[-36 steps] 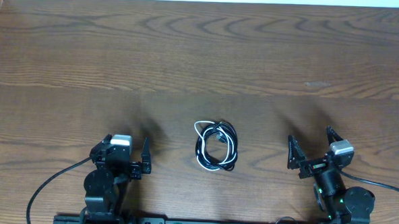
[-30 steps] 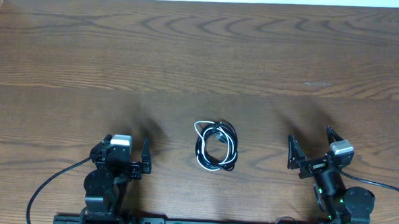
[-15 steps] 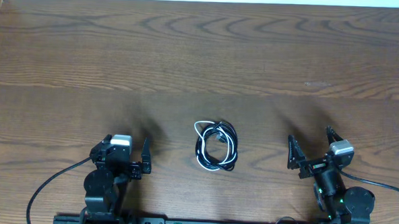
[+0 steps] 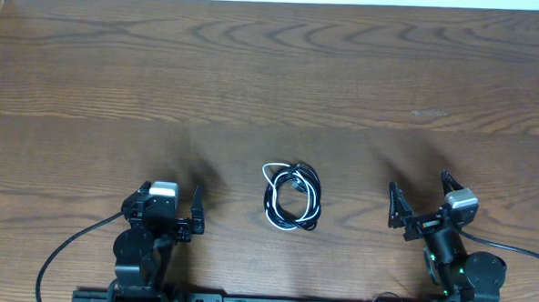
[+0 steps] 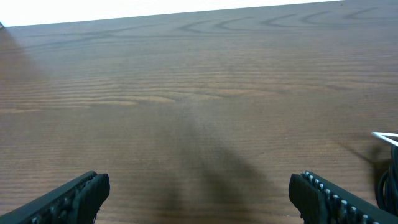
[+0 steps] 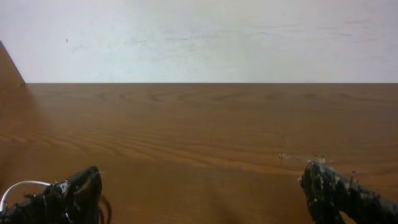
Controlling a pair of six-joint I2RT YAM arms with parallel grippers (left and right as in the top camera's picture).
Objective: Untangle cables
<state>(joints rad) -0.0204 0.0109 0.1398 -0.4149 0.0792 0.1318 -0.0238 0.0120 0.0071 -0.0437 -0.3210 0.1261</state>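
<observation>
On the table (image 4: 273,78), the cables (image 4: 291,197) are seen coiled together, flanked by the left gripper (image 4: 169,208) and right gripper (image 4: 420,198), both spread open and empty; a first reach is judged due.

There are no words, numbers, labels or signs to read in any view — not on the desk (image 4: 273,69), not on the cables (image 4: 290,196), and not on the robot arms — only plain wood grain shows.

Cables (image 4: 290,196) on table (image 4: 273,78), midway between left pincer (image 4: 170,194) and right pincer (image 4: 419,187), well apart from both.
</observation>
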